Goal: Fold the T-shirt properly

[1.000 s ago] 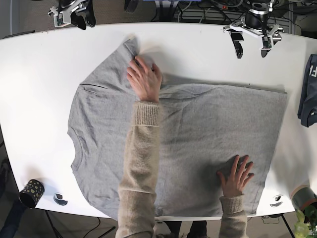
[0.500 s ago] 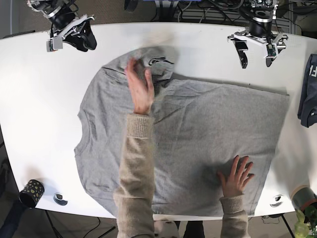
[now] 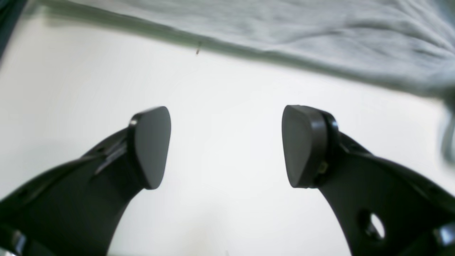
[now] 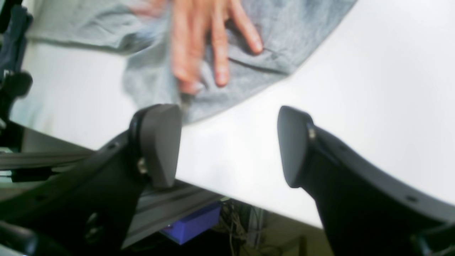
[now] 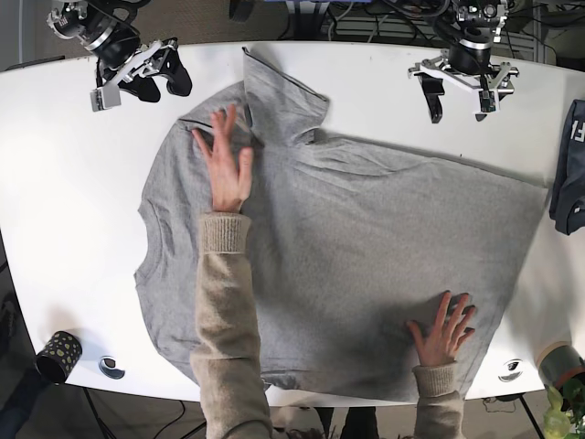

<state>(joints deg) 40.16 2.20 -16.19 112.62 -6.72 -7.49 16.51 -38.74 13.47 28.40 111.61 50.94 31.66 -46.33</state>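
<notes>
A white table (image 5: 55, 183) is seen to carry a grey T-shirt (image 5: 366, 265), spread nearly flat, one sleeve (image 5: 279, 96) turned up at the far edge. The shirt is being smoothed by a person in a beige sweater: one hand (image 5: 222, 160) is laid on the shoulder area, the other hand (image 5: 443, 331) is pressed on the hem near the table's front edge. The step in hand is judged to be laying-out, before any fold; no fold line is yet set. Both robot arms are moving slowly at the far edge, off the cloth. The left gripper (image 5: 460, 91) is held with jaws apart, nothing between them; in its wrist view the shirt's edge lies ahead of the fingertips, not touching. The right gripper (image 5: 146, 78) is likewise spread and empty; the shoulder and the person's fingers (image 4: 220, 53) lie just ahead of it, the table edge below. The next move is judged to call for the hands to be withdrawn, then for the near sleeve and hem edges to be pinched. A dark blue garment (image 5: 571, 174) outboard of the left gripper bears white lettering, too cropped to be read. No other writing is legible.
</notes>
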